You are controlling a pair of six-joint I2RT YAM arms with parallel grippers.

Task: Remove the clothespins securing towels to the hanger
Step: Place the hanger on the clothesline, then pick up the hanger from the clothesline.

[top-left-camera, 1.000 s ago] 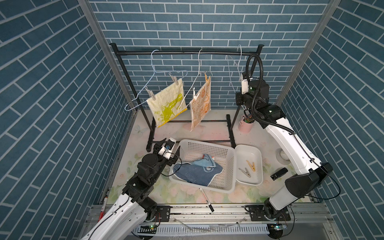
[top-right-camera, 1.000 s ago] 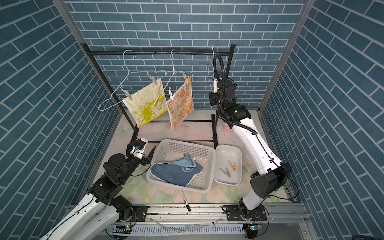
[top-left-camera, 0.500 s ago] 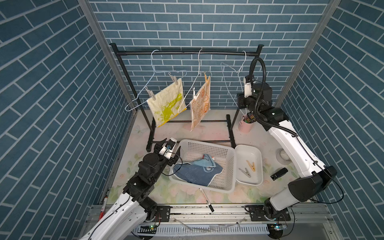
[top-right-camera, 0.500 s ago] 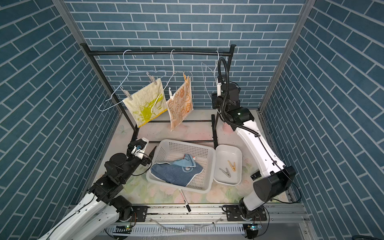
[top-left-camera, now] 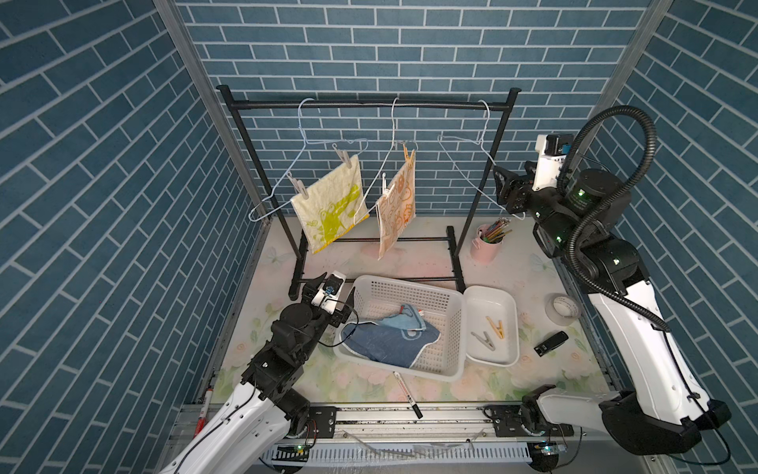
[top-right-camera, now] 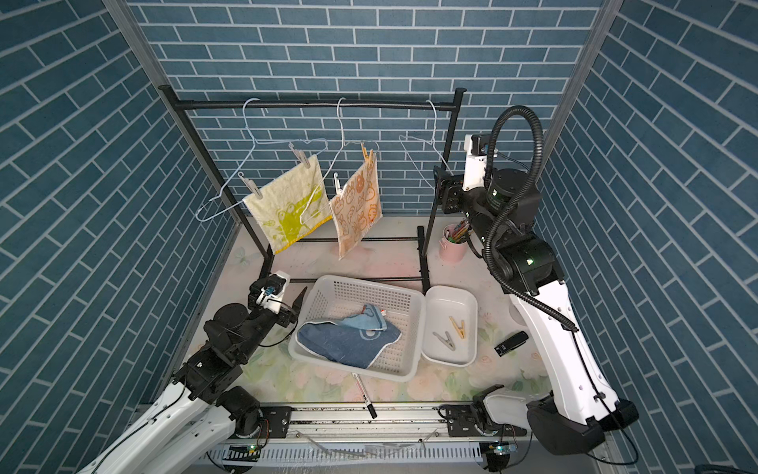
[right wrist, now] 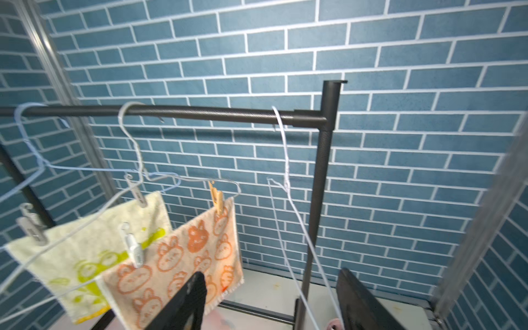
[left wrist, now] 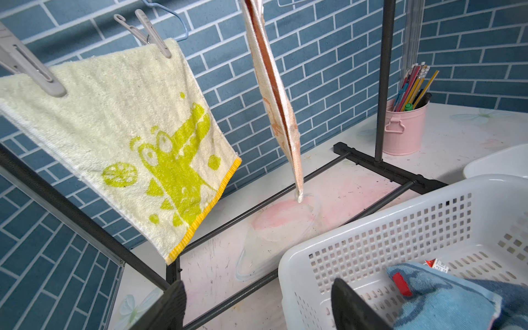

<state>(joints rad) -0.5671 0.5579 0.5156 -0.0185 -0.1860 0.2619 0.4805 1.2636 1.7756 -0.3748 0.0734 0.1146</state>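
Black metal forms the rack [top-left-camera: 365, 106] along the worktop's [top-left-camera: 361, 381] far edge in both top views, and three wire hangers [top-left-camera: 305, 135] hook over its bar. Two grey clothespins [top-left-camera: 343, 158] pin the yellow towel [top-left-camera: 328, 209] to the hanger nearest the left arm. A tan clothespin [top-left-camera: 407, 154] and a white clothespin [top-left-camera: 385, 188] pin the orange towel [top-left-camera: 396, 209] to the middle one, and the bare hanger [top-left-camera: 459, 165] carries nothing. The blue towel [top-right-camera: 344, 340] lies crumpled in the white basket [top-right-camera: 393, 353] mid-worktop, and just beside it a white tray [top-right-camera: 449, 303] holds two loose clothespins [top-right-camera: 457, 327]. The left gripper [top-left-camera: 333, 289] hovers just beside the basket's side nearest the left arm, and the right gripper [top-left-camera: 503, 191] is raised by the bare hanger's lower end. In the left wrist view its fingers [left wrist: 174, 300] stand wide and empty over the basket rim, facing the yellow towel. In the right wrist view the fingers [right wrist: 185, 303] stand wide too, with the bare hanger's wire running between them, close to one. Whether it touches I cannot tell.
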